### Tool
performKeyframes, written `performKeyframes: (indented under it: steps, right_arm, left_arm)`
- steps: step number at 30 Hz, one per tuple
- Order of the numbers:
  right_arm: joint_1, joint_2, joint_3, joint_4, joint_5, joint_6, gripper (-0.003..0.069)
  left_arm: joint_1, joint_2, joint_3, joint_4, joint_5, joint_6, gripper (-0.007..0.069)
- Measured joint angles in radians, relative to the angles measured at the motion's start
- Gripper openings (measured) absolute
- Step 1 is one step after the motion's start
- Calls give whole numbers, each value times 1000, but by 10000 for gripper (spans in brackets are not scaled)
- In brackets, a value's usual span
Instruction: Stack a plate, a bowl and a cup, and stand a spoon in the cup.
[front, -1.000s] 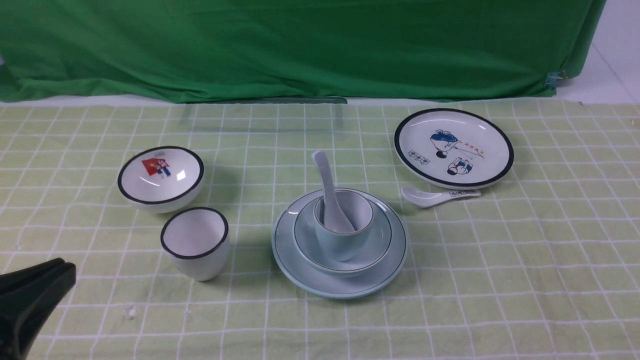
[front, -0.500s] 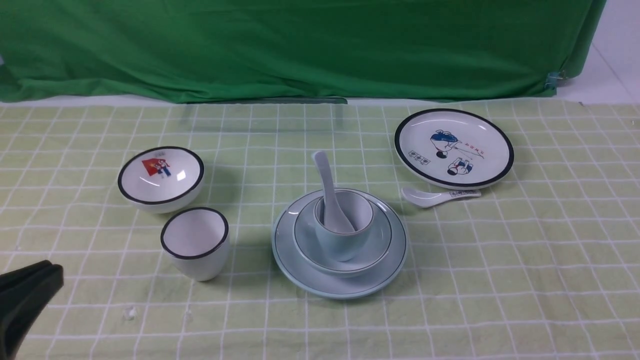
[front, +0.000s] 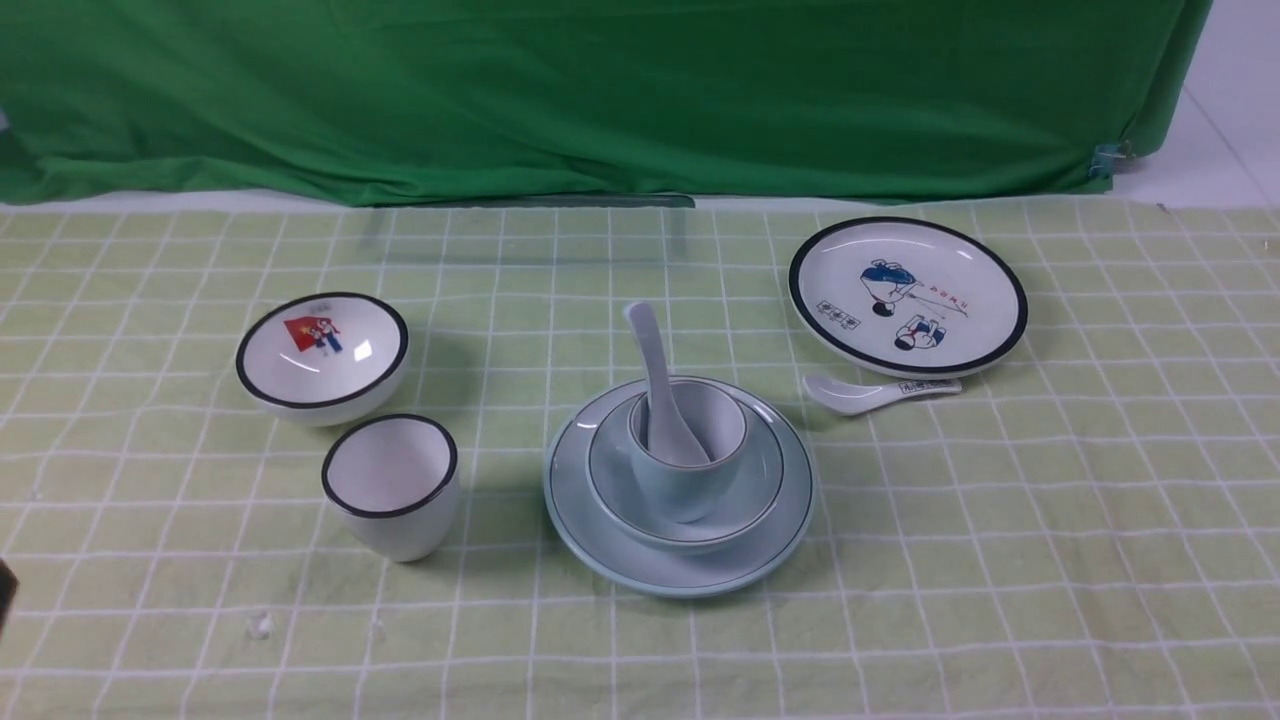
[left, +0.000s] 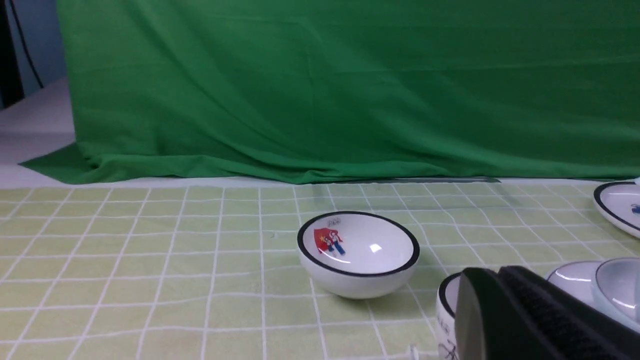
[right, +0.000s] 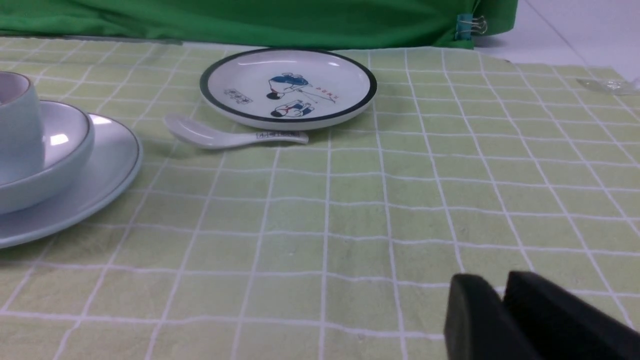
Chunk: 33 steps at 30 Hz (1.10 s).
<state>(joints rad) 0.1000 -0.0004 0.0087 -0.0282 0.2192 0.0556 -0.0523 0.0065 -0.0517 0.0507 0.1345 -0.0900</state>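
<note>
The pale blue plate (front: 600, 545) lies at the table's middle with the pale blue bowl (front: 612, 478) on it. The pale blue cup (front: 682, 490) stands in the bowl, and the white spoon (front: 657, 375) stands in the cup, its handle leaning back-left. My left gripper (left: 482, 280) is shut and empty, high above the table by the near left edge, only a dark sliver (front: 4, 592) in the front view. My right gripper (right: 500, 287) hovers over bare cloth right of the plate (right: 107, 167). Its fingertips stand a narrow gap apart with nothing between them.
A white bowl with a red picture (front: 321, 355) and a black-rimmed white cup (front: 392, 487) stand left of the stack. A cartoon plate (front: 907, 295) and a printed spoon (front: 870, 392) lie back right. A green backdrop (front: 600, 100) hangs behind.
My left gripper has drawn back toward the near left corner and has almost left the front view. The stack and the other dishes have not moved.
</note>
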Motion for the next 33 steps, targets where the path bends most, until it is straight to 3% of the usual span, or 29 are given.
performKeyframes:
  steps: [6, 11, 33]
  right_arm:
    - [0, 0, 0, 0, 0, 1, 144]
    - [0, 0, 0, 0, 0, 1, 156]
    - [0, 0, 0, 0, 0, 1, 213]
  left_arm:
    - [2, -4, 58, -16, 122, 48, -29]
    - [2, -4, 58, -16, 112, 97, -29]
    - [2, -4, 58, -16, 105, 103, -29]
